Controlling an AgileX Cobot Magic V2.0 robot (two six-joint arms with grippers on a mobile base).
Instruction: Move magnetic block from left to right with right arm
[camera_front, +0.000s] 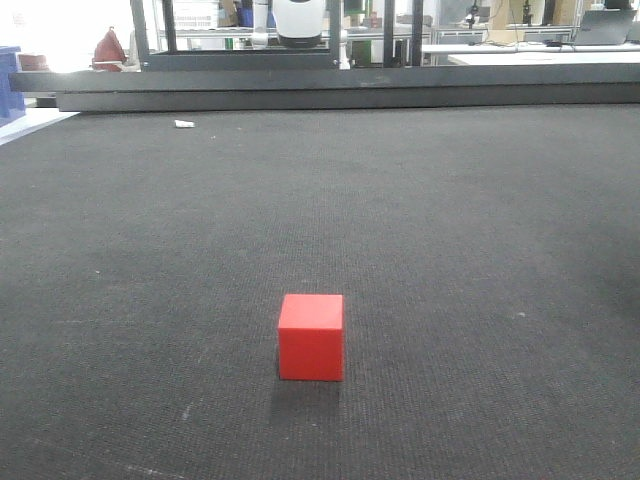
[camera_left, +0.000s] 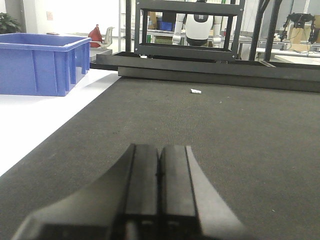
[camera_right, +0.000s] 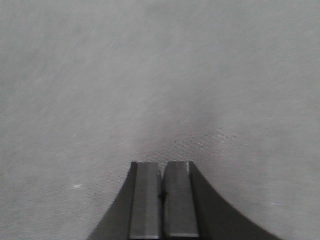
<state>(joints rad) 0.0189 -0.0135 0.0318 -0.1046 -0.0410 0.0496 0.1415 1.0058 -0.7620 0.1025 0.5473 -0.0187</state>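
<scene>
A dark grey, carpet-textured mat (camera_front: 480, 220) covers nearly the whole work surface and serves as the reference for everything else. Along the mat's far edge runs a long black metal rail (camera_front: 350, 88). Off the mat's left edge, on bare white tabletop, stands a blue plastic crate (camera_left: 40, 62), well apart from the action.

The left gripper (camera_left: 160, 150) is held level well above the left part of the mat, pointing toward the far edge. Its two black jaws are pressed flat together with nothing between them. The right gripper (camera_right: 162, 167) looks down on a bare, blurred patch of the mat. Its jaws are likewise pressed together and hold nothing.

The magnetic block (camera_front: 311, 337), a small plain red cube with sharp edges, sits square on the mat in its near middle part. It stands alone, with nothing touching it. Neither wrist view shows it, so how far either gripper is from it cannot be told. A tiny white scrap (camera_front: 184, 124) lies on the mat close to the far edge, left of centre.

The pick seems not to have begun: this looks like the approach stage. Next, the right arm would need to bring the cube into its wrist view. Its jaws must then spread wider than the cube, come down squarely over two opposite faces and pinch it. After that comes the carry toward the mat's right side.
</scene>
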